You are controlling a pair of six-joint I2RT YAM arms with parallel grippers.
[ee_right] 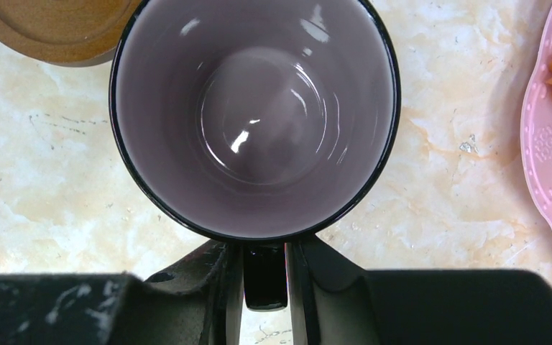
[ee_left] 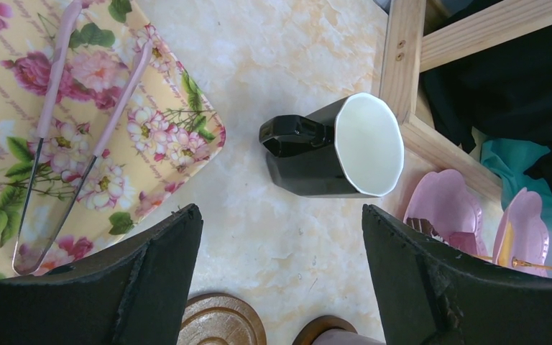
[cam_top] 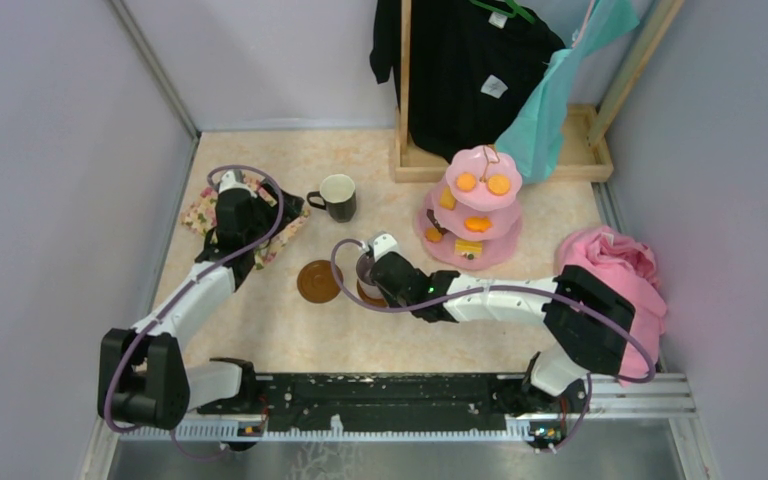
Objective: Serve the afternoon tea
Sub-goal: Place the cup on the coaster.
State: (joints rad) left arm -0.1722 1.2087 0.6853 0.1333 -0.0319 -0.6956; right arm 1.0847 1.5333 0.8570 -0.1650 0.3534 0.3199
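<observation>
The left claw (ee_left: 280, 219) hung with its jaws wide apart, the black mug (ee_left: 316, 162) standing on the table (ee_left: 259, 72) just ahead of it. The right claw (ee_right: 266, 262) was clamped on the handle of the mauve mug (ee_right: 255, 115), with a bare coaster (ee_right: 57, 25) just beyond to its left. The mug should probably go down level, with release only once it is seated.

Bright, even light with soft shadows; white glints inside the mauve mug (ee_right: 244, 136); views mostly sharp
</observation>
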